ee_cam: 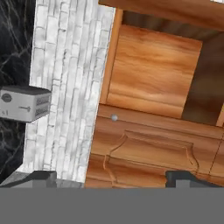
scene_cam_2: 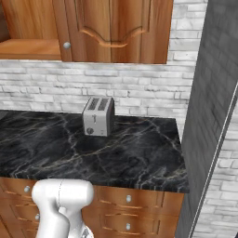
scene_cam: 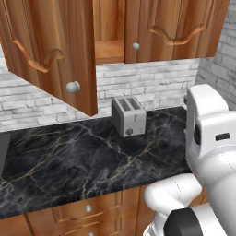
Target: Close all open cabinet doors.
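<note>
Gripper (ee_cam: 111, 180) stood wide open, nothing held; its two dark tips sat far apart at the bottom of the hand view with only brick wall and cabinet wood between them. It was aimed at the wall cabinet, rolled roughly a quarter turn, so the brick wall (ee_cam: 65, 87) ran as a vertical strip and the toaster (ee_cam: 24, 103) lay sideways.

Task's things: open door (scene_cam: 55, 55) hung swung out over the desk (scene_cam: 83, 156), on the left in the left base view, knob (scene_cam: 73, 86) near its lower free edge. Behind it the cabinet interior (ee_cam: 153, 74) was exposed. Shut door (scene_cam_2: 111, 30) sat just right of the opening, flush, small knob (scene_cam_2: 67, 45) at its lower left corner.

Judgement on the step: approach, no contact yet. To do it well, I'd get the gripper round to the outer face of the open door near the knob edge, far from the hinge for leverage, and push in an arc following the swing until it seated flush. No grasp needed; a flat push with a finger should do. Watch clearance to the toaster below and avoid catching the door's edge.

Arm pose: the white arm (scene_cam: 207, 138) rose at lower right of the left base view, upper link upright, hand raised toward cabinet height.
</note>
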### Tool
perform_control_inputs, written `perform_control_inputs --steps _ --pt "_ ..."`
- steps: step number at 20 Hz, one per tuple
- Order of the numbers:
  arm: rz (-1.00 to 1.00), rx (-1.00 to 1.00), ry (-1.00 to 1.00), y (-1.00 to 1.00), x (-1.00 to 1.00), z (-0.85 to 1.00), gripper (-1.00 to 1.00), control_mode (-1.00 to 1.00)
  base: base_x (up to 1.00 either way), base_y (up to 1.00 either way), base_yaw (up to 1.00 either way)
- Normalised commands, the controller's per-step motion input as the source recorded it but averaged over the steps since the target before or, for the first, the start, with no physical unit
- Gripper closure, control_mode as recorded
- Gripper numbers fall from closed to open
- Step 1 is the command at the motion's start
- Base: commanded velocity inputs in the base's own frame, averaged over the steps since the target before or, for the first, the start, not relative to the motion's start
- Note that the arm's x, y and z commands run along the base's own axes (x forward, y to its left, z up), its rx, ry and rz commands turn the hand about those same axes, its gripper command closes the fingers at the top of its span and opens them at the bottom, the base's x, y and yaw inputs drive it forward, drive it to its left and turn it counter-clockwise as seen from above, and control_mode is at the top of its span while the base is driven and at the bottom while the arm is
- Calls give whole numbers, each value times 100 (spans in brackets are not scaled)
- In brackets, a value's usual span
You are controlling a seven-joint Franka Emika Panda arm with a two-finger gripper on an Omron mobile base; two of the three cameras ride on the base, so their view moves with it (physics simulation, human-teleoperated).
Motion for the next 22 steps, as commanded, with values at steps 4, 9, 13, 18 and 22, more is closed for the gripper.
perform_control_inputs --steps 4,9,13,18,22 --pt "7 -16 -19 50 -19 1 -100 -100 0 0 0" --pt "6 -16 -18 55 -18 3 -100 -100 0 0 0" --pt "4 -15 -11 64 -3 1 -100 -100 0 0 0" --pt "0 -11 -1 69 16 0 -100 -100 0 0 0" --pt "0 -9 0 73 41 0 -100 -100 0 0 0"
